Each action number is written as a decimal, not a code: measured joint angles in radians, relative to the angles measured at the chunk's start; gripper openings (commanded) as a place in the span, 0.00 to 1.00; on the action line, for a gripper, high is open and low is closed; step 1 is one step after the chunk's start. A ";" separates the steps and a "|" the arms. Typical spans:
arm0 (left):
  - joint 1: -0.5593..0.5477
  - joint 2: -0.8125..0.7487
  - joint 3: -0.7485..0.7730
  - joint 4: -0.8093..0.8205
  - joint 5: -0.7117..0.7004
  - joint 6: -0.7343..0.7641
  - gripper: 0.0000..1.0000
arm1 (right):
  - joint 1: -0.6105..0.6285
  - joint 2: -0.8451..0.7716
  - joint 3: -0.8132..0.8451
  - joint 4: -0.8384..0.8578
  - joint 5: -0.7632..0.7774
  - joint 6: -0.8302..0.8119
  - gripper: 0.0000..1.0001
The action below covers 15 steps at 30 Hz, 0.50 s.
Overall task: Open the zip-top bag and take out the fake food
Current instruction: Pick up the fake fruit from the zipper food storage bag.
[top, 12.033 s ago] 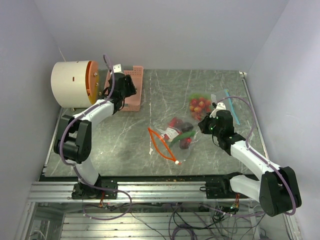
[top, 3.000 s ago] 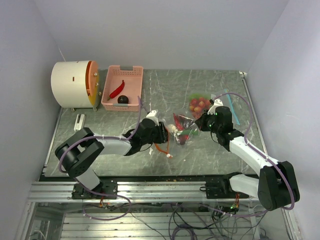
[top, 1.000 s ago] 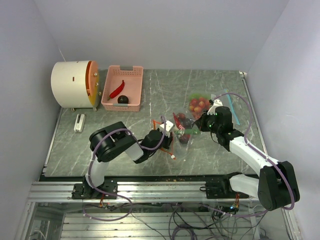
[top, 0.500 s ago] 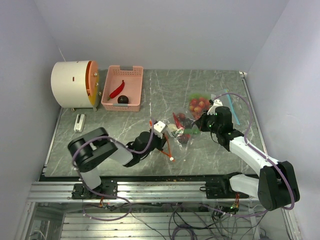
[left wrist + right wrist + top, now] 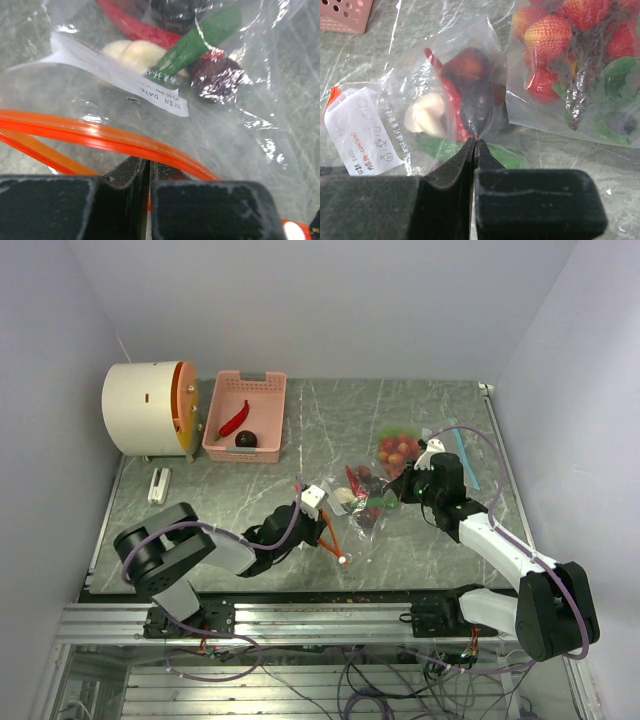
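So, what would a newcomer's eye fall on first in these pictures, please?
The clear zip-top bag of fake food at the table's middle, with a tool at each side: the left tool shut and empty by its orange zip strip, the right tool pinching it at the opposite end. Next, a bag of red strawberries just beyond it.

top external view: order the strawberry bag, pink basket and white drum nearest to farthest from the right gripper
1. strawberry bag, just behind the right gripper, which pinches the zip-top bag
2. pink basket, at the back left
3. white drum, far left, beyond the basket
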 measured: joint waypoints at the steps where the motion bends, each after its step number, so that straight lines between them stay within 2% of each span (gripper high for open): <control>1: 0.000 0.022 0.008 0.002 0.001 0.002 0.13 | 0.000 0.000 0.000 0.000 0.000 0.000 0.00; 4: 0.000 0.081 0.015 0.013 0.005 0.000 0.14 | 0.000 -0.002 0.000 -0.007 0.002 0.000 0.00; 6: 0.000 0.110 0.015 0.026 0.004 -0.011 0.20 | 0.000 -0.009 0.002 -0.019 0.001 0.000 0.00; 9: 0.000 0.148 0.015 0.060 -0.002 -0.035 0.36 | 0.000 -0.047 0.002 -0.038 -0.003 0.000 0.00; 12: 0.000 0.178 0.013 0.109 -0.011 -0.063 0.63 | 0.000 -0.150 0.001 -0.039 -0.004 0.003 0.00; 15: 0.000 0.208 0.011 0.171 -0.018 -0.088 0.72 | 0.000 -0.306 -0.024 0.006 -0.003 0.011 0.00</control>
